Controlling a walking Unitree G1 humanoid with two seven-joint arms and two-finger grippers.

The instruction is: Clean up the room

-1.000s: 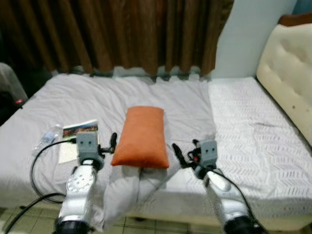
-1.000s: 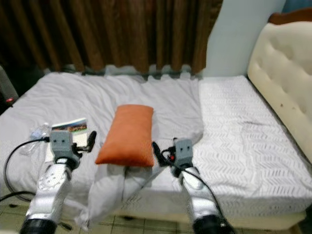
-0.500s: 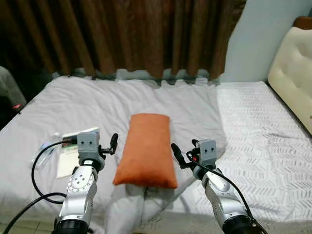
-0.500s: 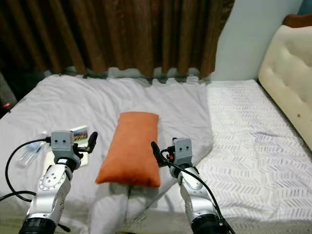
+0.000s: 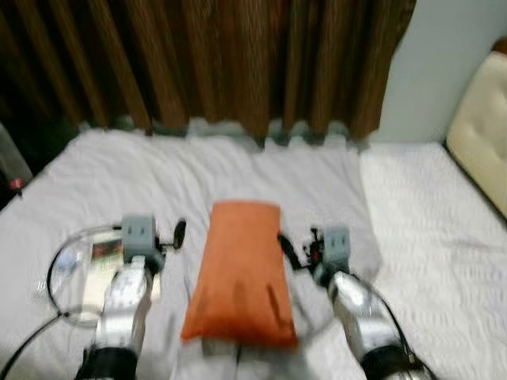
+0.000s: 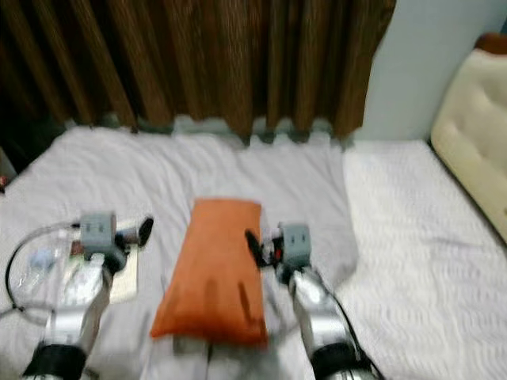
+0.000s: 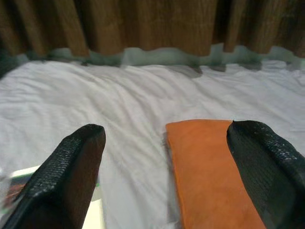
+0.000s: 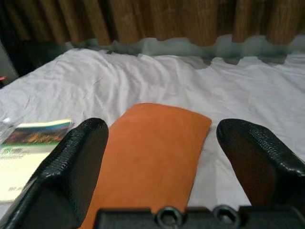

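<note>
Head view's kinda blurry, but both arms are raised over the near edge of the bed point(image 5: 444, 261). Left gripper point(image 7: 167, 167) and right gripper point(image 8: 162, 167) are spread wide, holding nothing. Orange pillow point(image 5: 242, 273) lies lengthwise between them, at 12 o'clock. Booklet point(image 5: 103, 261) and clear bottle point(image 5: 67, 261) sit around 10. Brown curtains point(image 5: 222, 63) hang beyond.

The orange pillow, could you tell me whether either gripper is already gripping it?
No, the orange pillow lies flat on the bed between the left gripper and right gripper, both open and beside it.
</note>
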